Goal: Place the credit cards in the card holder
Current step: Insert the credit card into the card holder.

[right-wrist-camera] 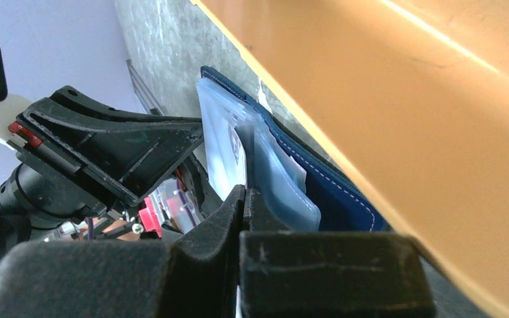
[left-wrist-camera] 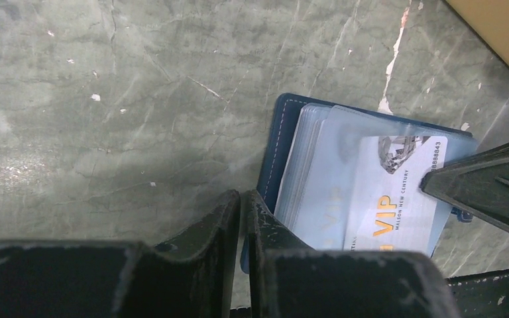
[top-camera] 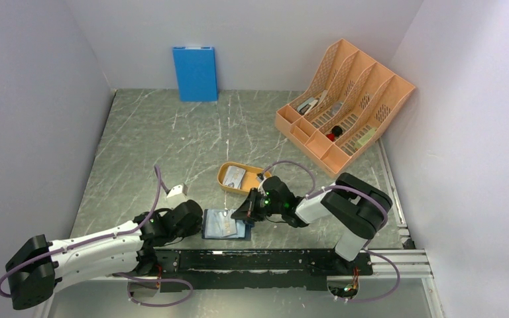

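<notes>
Top view: the open card holder (top-camera: 225, 226) lies at the table's (top-camera: 172, 146) near edge, between the left gripper (top-camera: 203, 224) and the right gripper (top-camera: 244, 216). Credit cards (top-camera: 234, 176) sit in the orange tray (top-camera: 223, 180).

Left wrist view: the left gripper's jaws are almost together at the holder's navy edge; a pinch cannot be told. A VIP card (left-wrist-camera: 397, 199) lies on the clear pockets (left-wrist-camera: 318, 172).

Right wrist view: the right gripper's jaws are pressed together beside the pockets.
</notes>
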Robot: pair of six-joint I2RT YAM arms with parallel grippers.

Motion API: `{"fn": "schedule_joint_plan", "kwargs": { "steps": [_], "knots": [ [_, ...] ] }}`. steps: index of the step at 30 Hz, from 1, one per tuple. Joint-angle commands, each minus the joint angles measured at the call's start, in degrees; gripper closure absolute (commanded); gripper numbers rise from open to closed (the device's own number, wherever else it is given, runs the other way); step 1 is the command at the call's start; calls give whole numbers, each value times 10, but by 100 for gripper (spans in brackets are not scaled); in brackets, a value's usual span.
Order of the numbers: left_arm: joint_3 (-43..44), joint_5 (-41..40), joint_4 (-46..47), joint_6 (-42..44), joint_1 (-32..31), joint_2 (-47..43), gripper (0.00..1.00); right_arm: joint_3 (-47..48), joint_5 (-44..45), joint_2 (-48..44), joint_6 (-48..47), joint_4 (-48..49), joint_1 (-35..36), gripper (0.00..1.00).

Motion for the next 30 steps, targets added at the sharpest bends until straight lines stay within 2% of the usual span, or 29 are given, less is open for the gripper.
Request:
{"fn": "schedule_joint_plan", "kwargs": {
  "steps": [1,10,21,30],
  "knots": [
    [-34,50,-11,-1,1,8,84,-8,33,16,20,11,5,100],
    [-39,54,-16,-7,1,-9,86,-19,81,-2,29,-6,22,100],
    [-39,52,-24,-8,2,-19,87,0,135,-48,-39,-114,27,100],
    [-40,57,-19,-10,2,-12,87,2,141,-52,-51,-116,29,100]
  ]
}}
